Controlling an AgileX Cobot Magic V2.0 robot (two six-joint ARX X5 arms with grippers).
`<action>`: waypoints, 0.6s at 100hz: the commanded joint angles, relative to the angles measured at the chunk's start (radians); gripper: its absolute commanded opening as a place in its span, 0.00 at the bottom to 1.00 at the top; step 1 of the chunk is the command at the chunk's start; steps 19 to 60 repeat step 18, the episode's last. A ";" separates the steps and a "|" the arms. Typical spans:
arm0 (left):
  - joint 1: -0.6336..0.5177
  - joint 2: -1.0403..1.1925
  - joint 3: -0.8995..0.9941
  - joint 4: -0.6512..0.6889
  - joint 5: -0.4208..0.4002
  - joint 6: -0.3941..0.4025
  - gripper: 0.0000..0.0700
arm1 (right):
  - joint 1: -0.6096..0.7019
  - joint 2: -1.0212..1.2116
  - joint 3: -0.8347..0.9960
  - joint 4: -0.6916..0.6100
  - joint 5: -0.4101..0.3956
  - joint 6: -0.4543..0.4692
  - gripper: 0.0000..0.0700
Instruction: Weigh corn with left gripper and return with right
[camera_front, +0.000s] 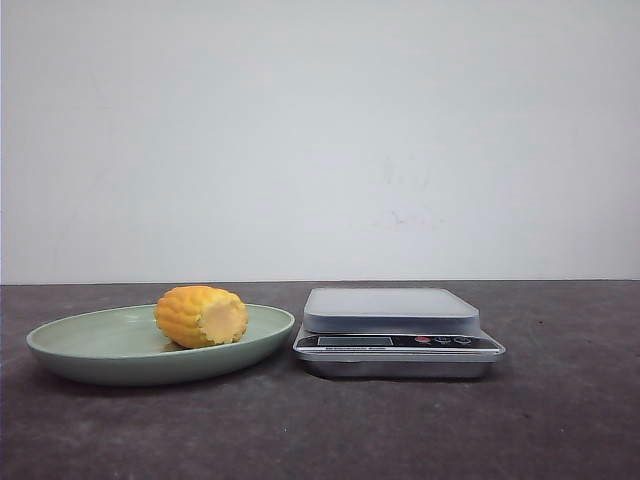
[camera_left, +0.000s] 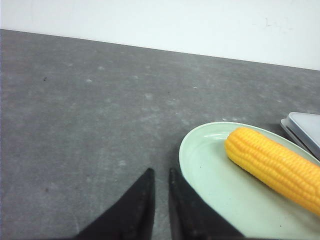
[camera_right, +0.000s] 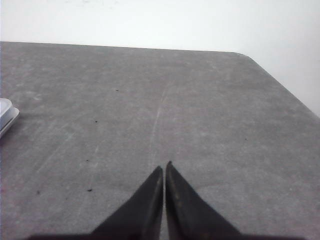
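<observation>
Corn (camera_front: 201, 316), ribbed yellow, lies on a smooth green plate (camera_front: 90, 345) beside the flat scale (camera_front: 398, 335); left gripper (camera_left: 161, 176) and right gripper (camera_right: 164, 170) both closed, empty.

Corn (camera_front: 201, 316) on plate (camera_front: 90, 345), left of scale (camera_front: 392, 310).

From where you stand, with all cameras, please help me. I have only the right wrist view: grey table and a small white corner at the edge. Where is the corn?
Observer: The corn lies on a green plate, left of the scale.
Operator: Does the left gripper hold it?
Observer: No. The left gripper is beside the plate rim, fingers nearly together, holding nothing.
Operator: Is anything on the scale?
Observer: No, its platform is bare.
</observation>
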 joint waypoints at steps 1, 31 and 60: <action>-0.002 -0.002 -0.018 -0.005 0.007 -0.002 0.00 | -0.002 -0.002 -0.003 0.010 0.000 -0.004 0.00; -0.002 -0.002 -0.018 -0.004 0.007 -0.002 0.00 | -0.002 -0.002 -0.003 0.010 0.000 -0.004 0.00; -0.002 -0.002 -0.018 -0.004 0.007 -0.002 0.00 | -0.002 -0.002 -0.003 0.010 0.000 -0.004 0.00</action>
